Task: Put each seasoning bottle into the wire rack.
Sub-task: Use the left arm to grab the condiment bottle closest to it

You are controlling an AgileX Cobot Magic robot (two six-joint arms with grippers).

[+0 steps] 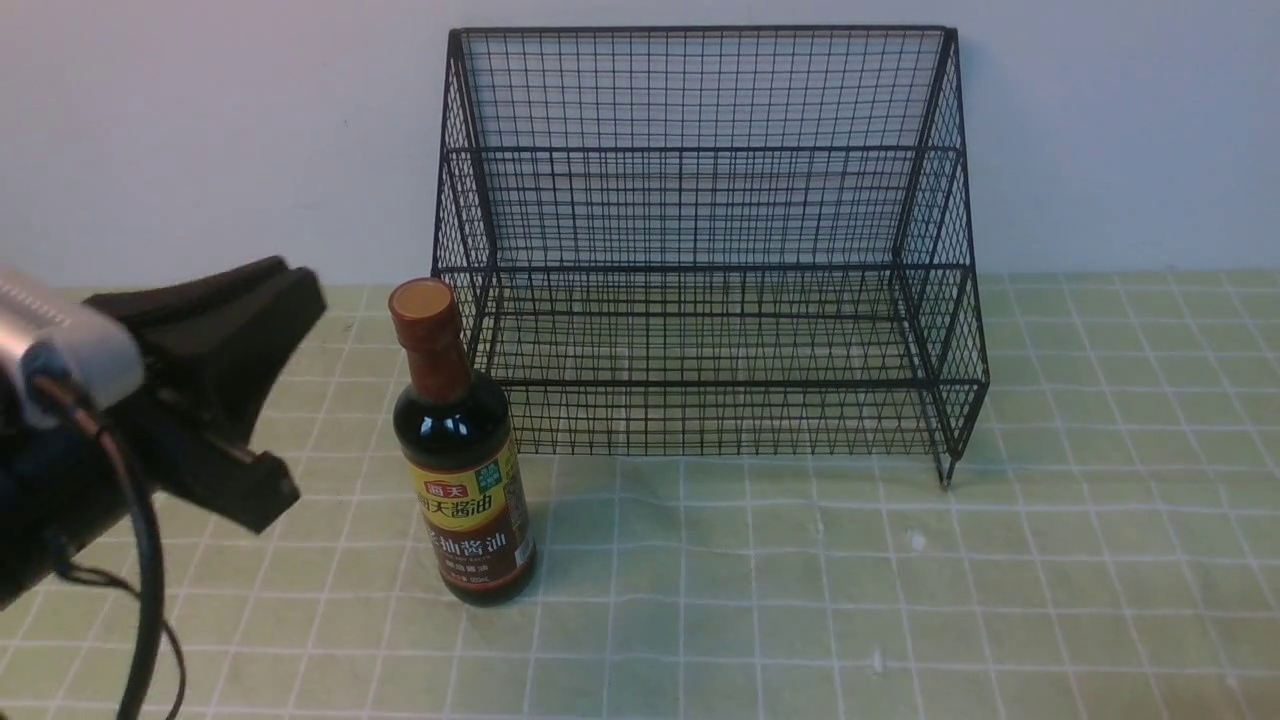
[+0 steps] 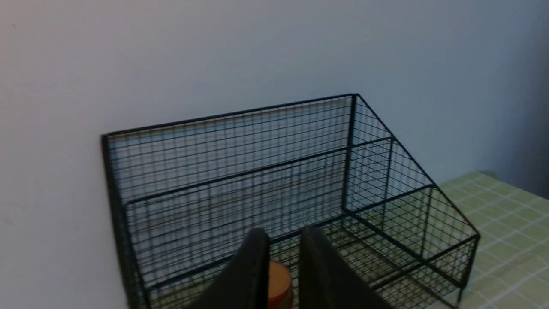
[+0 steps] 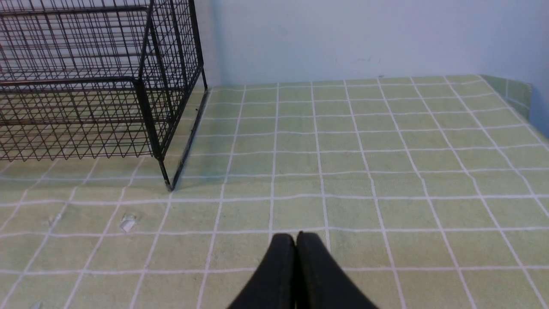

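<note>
The seasoning bottle (image 1: pixel 462 470), dark with a reddish-brown cap and a yellow and brown label, stands upright on the green checked cloth just in front of the wire rack's left end. The black wire rack (image 1: pixel 700 150) stands against the wall with nothing in its two tiers. My left gripper (image 1: pixel 295 282) hovers left of the bottle at cap height, clear of it. In the left wrist view its fingers (image 2: pixel 284 238) stand a narrow gap apart, and the bottle's cap (image 2: pixel 279 281) shows beyond that gap, in front of the rack (image 2: pixel 231 114). My right gripper (image 3: pixel 296 236) is shut over bare cloth.
The green checked cloth (image 1: pixel 900 600) covers the table up to the pale wall. The rack's right end and leg (image 3: pixel 165 180) stand ahead and to one side of the right gripper. The cloth's far right edge (image 3: pixel 514 92) drops off near the wall.
</note>
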